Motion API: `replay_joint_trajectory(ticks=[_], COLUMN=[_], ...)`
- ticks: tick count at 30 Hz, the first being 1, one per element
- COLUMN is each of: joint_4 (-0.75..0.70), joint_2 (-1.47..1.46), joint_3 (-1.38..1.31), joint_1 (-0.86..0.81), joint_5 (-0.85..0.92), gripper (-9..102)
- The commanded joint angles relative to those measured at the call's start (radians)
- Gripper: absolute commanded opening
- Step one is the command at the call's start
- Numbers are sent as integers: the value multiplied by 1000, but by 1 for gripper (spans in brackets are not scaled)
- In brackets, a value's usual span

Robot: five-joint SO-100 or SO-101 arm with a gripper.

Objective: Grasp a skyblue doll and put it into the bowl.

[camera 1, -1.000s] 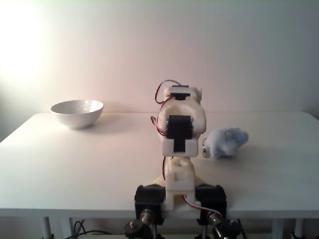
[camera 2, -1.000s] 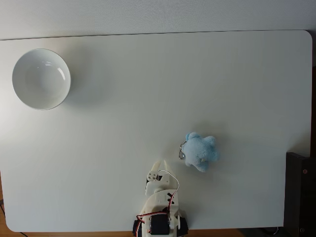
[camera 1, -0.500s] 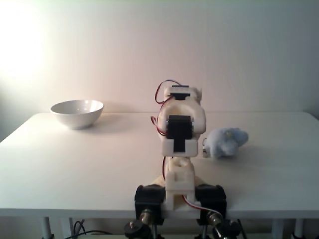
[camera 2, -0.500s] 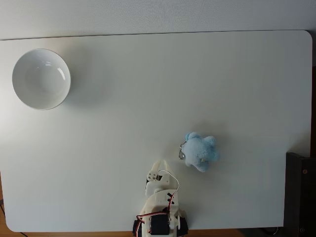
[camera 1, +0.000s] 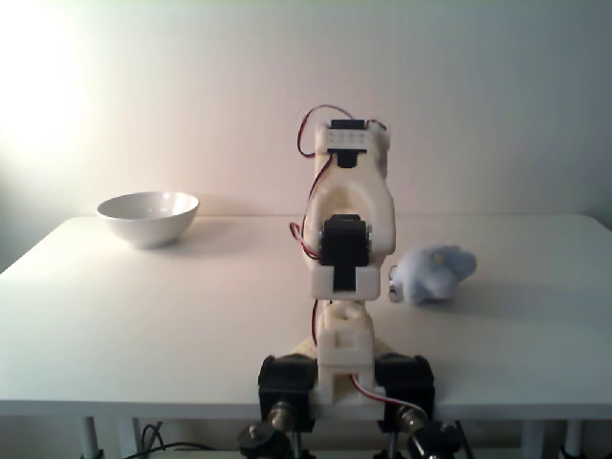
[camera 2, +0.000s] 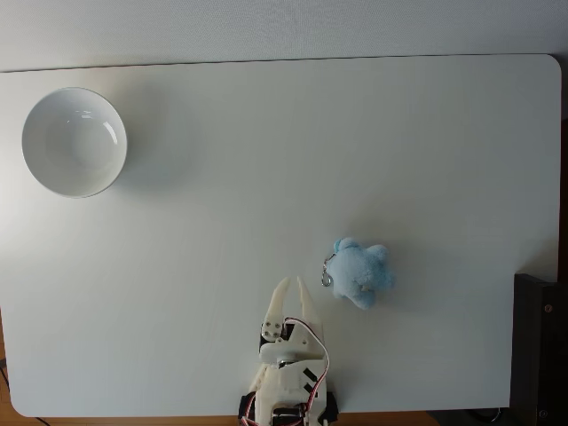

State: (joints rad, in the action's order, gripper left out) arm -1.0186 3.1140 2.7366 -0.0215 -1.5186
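- Overhead, the fixed view from above shows a white table with rounded corners; the arm's base sits at the bottom edge, near centre.
- Gripper points up-frame from the base. Two pale fingers meet at a narrow point: closed or nearly so, holding nothing.
- Red and white wires loop over the white arm body just behind the gripper.
- Skyblue doll lies on the table just right of the gripper tips and slightly up-frame, apart from them. Fluffy, lumpy, with stubby limbs sticking out.
- Small metal keychain clip sits at the doll's left side, the side facing the gripper.
- Bowl, glossy white, stands in the far-left corner of the table, well apart from doll and arm. Nothing visible inside it.
- Low fixed view from behind the base: arm stands tall at centre, hiding the gripper; a black servo faces the camera.
- Same view: doll rests on the table to the right of the arm; bowl upright at far left.
- Dark object at the right edge, off the table; cannot tell what it is.
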Motion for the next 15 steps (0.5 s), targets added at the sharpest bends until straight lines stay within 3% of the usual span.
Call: replay_joint_trajectory(ticks=[1, 11, 15], joint_4=[14, -3, -8], joint_2=[290, 278, 268], joint_3=[-115, -210, -264], joint_1=[2, -18, -120], joint_5=[-6, -3, 0], gripper=[10, 61, 69])
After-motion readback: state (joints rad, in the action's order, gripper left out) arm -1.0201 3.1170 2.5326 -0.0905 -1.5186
